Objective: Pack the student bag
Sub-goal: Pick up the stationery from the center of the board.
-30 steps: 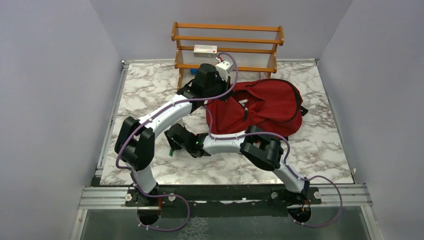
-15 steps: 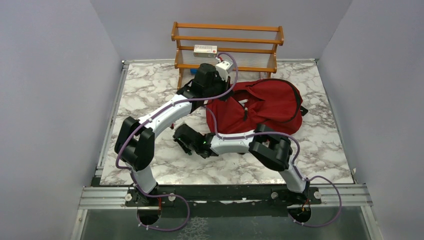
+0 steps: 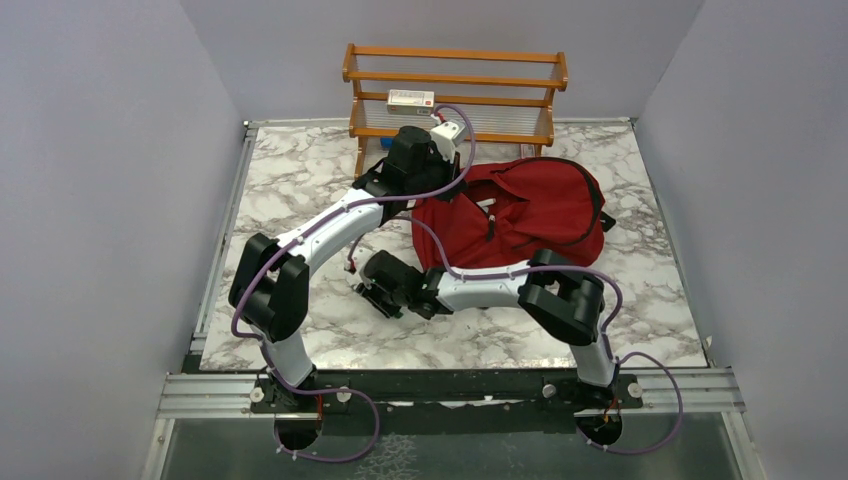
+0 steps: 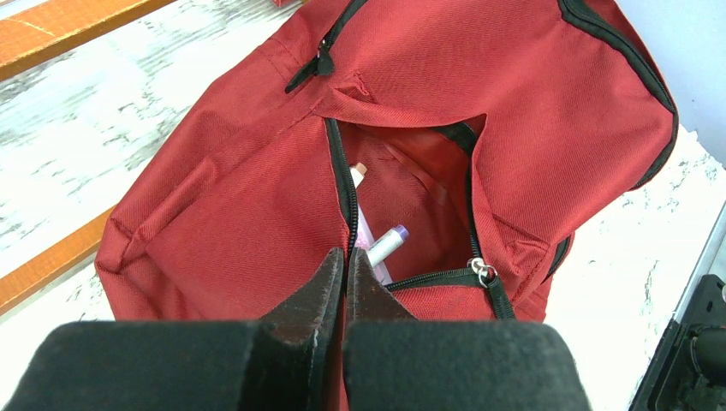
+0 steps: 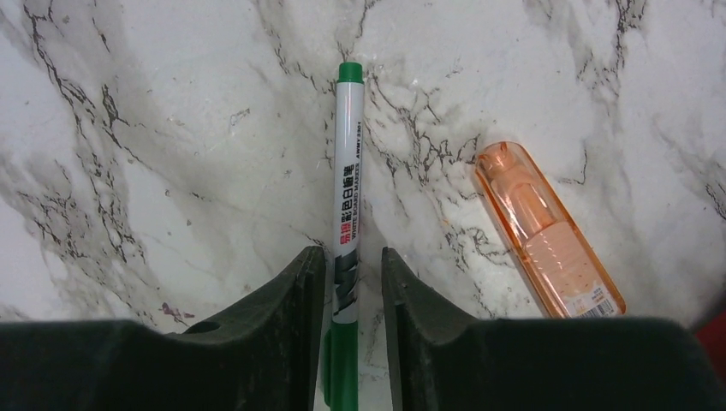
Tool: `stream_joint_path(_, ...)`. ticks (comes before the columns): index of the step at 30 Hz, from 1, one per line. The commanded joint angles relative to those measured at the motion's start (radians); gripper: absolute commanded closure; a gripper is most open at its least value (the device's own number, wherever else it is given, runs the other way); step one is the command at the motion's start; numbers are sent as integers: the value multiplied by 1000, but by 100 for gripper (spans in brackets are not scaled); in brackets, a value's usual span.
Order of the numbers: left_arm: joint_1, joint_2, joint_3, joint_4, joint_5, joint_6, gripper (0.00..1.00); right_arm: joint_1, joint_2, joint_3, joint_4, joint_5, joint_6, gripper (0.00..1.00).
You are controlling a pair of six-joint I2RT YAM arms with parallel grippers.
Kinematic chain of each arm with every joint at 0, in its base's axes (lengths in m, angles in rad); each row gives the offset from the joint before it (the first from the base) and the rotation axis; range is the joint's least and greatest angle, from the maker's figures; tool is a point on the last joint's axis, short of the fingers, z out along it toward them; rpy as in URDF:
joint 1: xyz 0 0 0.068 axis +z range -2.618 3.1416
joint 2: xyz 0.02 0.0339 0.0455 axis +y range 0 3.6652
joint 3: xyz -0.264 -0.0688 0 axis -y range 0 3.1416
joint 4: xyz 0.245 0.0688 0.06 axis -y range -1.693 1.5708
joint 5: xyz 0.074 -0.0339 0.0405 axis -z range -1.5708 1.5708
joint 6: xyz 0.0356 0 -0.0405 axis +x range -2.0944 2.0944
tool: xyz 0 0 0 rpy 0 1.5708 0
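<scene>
The dark red student bag (image 3: 520, 215) lies at the back centre of the marble table, its front pocket unzipped (image 4: 419, 188). A purple-capped pen (image 4: 387, 242) and a pink item lie inside the pocket. My left gripper (image 4: 347, 257) is shut on the pocket's zipper edge, at the bag's left end in the top view (image 3: 443, 192). My right gripper (image 5: 353, 261) is open low over the table, left of the bag (image 3: 372, 285). Its jaws stand on either side of a green-and-white marker (image 5: 349, 171), with a gap at the right jaw.
An orange translucent case (image 5: 548, 231) lies on the marble right of the marker. A wooden rack (image 3: 455, 80) holding a small white box (image 3: 411, 98) stands behind the bag. Grey walls enclose the table.
My right arm has swung right, carrying its gripper toward the bag's front. The left arm and the bag have not moved.
</scene>
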Motion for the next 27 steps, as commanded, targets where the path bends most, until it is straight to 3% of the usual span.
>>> stream_joint_path(1, 21, -23, 9, 38, 4, 10, 100, 4, 62, -28, -232, -19, -25, 68)
stream_joint_path(6, 22, -23, 9, 38, 4, 12, 100, 5, 47, -37, -234, -9, -17, 80)
stream_joint_path(12, 23, -14, 9, 40, 5, 8, 100, 5, -84, -113, -197, -35, 2, 90)
stream_joint_path(20, 32, -10, 4, 45, 2, 16, 100, 5, -444, -298, -142, -83, 96, 99)
stream_joint_path(27, 32, -4, -1, 52, 21, 13, 100, 5, -829, -466, -202, 97, 258, 99)
